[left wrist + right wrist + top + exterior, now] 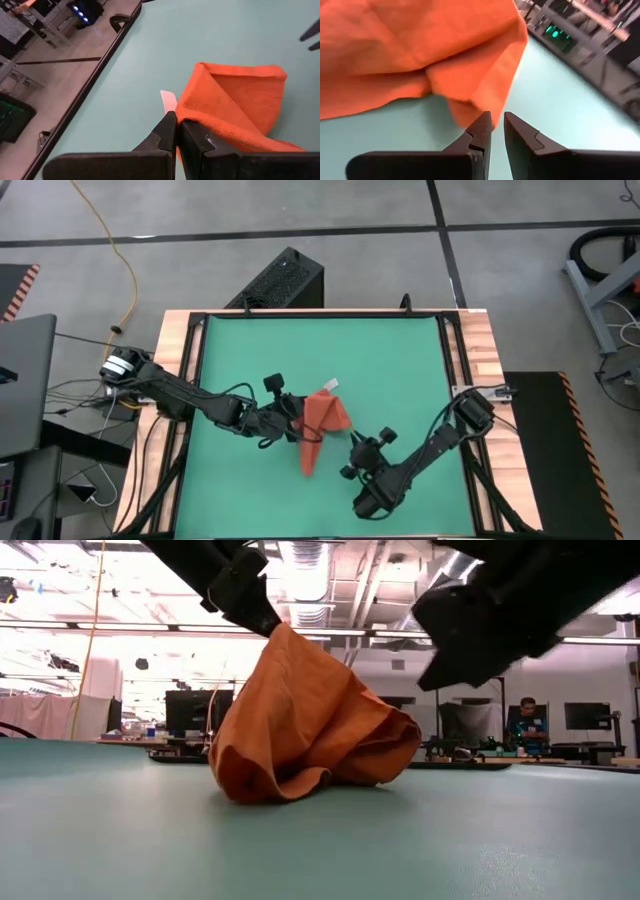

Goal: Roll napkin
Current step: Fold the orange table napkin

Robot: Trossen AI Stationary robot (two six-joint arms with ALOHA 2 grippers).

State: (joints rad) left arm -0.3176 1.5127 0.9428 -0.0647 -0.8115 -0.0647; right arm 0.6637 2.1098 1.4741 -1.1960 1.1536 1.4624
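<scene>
Between the two grippers, near the middle of the green table (400, 360), the napkin (322, 420) sits bunched in a loose orange heap, part lifted and part resting on the surface. The left gripper (177, 126) pinches the cloth's edge with its fingers pressed together, a small white tag (168, 101) just ahead of them. The right gripper (497, 122) hovers just beside the napkin's other side, fingers narrowly parted, holding nothing.
</scene>
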